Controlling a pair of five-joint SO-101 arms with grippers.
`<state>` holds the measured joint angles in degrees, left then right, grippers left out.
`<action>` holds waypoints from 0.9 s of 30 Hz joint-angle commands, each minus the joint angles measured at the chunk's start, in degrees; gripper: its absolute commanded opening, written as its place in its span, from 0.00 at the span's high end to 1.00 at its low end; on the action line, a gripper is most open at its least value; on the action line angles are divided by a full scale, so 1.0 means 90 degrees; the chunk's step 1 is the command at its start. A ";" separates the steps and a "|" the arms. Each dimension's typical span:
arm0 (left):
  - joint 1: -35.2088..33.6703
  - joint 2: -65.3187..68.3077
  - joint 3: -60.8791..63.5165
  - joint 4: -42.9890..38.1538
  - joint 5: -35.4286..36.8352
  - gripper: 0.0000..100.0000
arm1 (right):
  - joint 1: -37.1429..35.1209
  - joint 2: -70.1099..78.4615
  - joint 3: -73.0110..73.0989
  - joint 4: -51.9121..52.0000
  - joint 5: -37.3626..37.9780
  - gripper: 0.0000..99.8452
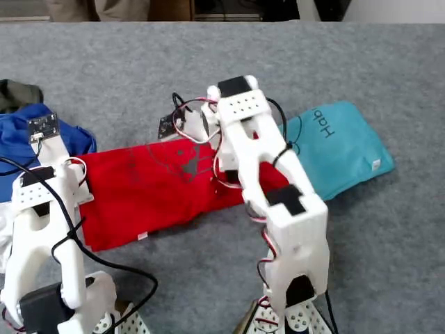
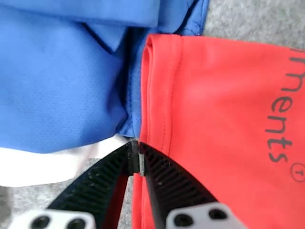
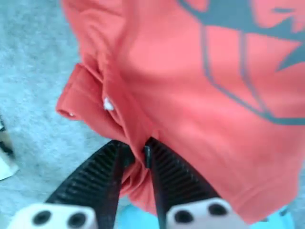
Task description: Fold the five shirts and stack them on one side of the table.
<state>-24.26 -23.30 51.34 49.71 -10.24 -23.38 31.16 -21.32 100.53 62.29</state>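
Where nearest the high camera, leans two white arms forward and down over the table (image 1: 208, 62). Clamps the left tool (image 2: 138, 155) shut on the hem of the red shirt (image 1: 153, 188) at its left end; pinches the right tool (image 3: 138, 151) shut on a fold at its near edge. Lies folded as a long band, long axis across the table, right end angled slightly back. Touches a blue shirt (image 1: 14, 139) at the left end, over a white shirt (image 2: 28, 167). Meets a folded teal shirt (image 1: 341, 149) at the right end.

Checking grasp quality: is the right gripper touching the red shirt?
Touching. Right wrist view: the right gripper pinches a fold of the red shirt.
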 commanded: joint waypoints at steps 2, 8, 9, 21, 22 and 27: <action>-0.0020 -0.0161 -0.0020 -0.0117 0.0059 0.98 | 0.0093 0.0288 -0.0728 0.0166 0.0156 0.85; 0.0010 -0.0161 0.0039 -0.0127 0.0059 0.98 | 0.0425 0.0034 -0.0816 0.0176 0.0117 0.68; 0.0010 -0.0161 0.0039 -0.0127 0.0059 0.98 | 0.0513 -0.0112 -0.0777 0.0176 0.0117 0.70; -0.0049 -0.0220 0.0010 -0.0088 0.0068 0.98 | 0.0230 -0.3209 0.3140 -0.0567 -0.0684 0.99; -0.0049 -0.0220 0.0010 -0.0098 0.0068 0.98 | 0.0142 -0.3228 0.3424 -0.0850 -0.0860 1.00; -0.0049 -0.0220 -0.0010 -0.0078 0.0078 0.98 | -0.0386 -0.2740 0.3697 -0.1983 -0.1514 0.99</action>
<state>-24.26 -23.30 51.87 49.27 -10.15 -24.53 5.93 11.65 88.31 51.38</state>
